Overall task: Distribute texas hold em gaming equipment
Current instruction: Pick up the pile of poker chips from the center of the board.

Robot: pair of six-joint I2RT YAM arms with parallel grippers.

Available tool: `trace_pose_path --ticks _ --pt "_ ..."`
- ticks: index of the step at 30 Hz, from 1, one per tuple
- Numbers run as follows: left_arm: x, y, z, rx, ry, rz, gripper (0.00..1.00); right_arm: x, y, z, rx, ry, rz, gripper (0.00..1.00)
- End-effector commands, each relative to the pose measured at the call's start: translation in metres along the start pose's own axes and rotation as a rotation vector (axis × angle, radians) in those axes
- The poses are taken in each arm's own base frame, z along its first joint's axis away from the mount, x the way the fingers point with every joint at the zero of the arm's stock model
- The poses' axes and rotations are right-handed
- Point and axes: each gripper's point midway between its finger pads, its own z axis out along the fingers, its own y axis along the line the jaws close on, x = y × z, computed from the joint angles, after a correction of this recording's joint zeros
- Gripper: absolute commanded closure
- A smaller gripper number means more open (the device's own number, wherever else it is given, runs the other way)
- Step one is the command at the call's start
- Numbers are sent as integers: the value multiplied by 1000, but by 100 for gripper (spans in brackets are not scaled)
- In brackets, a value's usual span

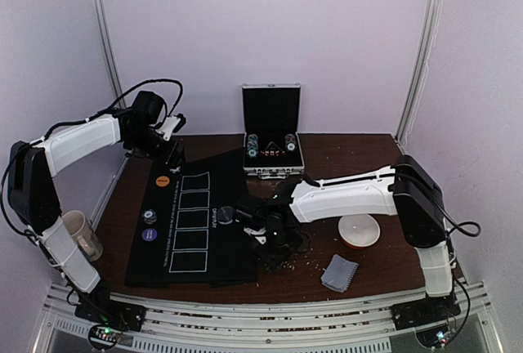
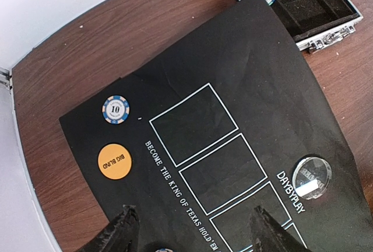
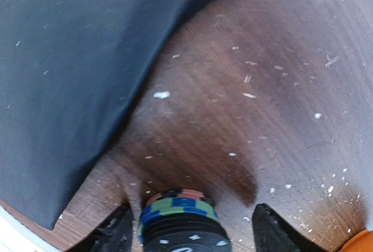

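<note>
Right gripper [image 3: 192, 208] is being held with fingers apart around a chip stack [image 3: 182, 220], over the table [image 3: 280, 59] just beside the mat [image 3: 58, 59]. Left gripper [image 2: 192, 211] is being held spread over the mat, near a blue chip [image 2: 116, 109] and orange button [image 2: 114, 161].

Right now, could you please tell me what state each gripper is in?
Left gripper: open, empty.
Right gripper: open, straddling a poker chip stack.
</note>
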Motion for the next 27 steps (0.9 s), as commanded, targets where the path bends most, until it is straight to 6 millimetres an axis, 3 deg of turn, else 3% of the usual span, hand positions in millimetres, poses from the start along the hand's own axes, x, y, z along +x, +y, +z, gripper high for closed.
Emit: trace_pose_path --ticks 1,9,13,23,27 --pt "-1 1 1 -2 -7 13 32 20 2 18 35 96 -43 35" --pt "-1 1 1 -2 -8 14 32 29 4 21 38 137 -45 68" --pt "-1 0 1 3 -9 14 32 24 -4 15 92 124 -34 100" --pt "-1 0 0 1 -9 16 32 -19 -3 -33 89 -28 6 100" --pt "-1 0 1 0 -7 16 32 -34 8 -44 61 -77 10 100"
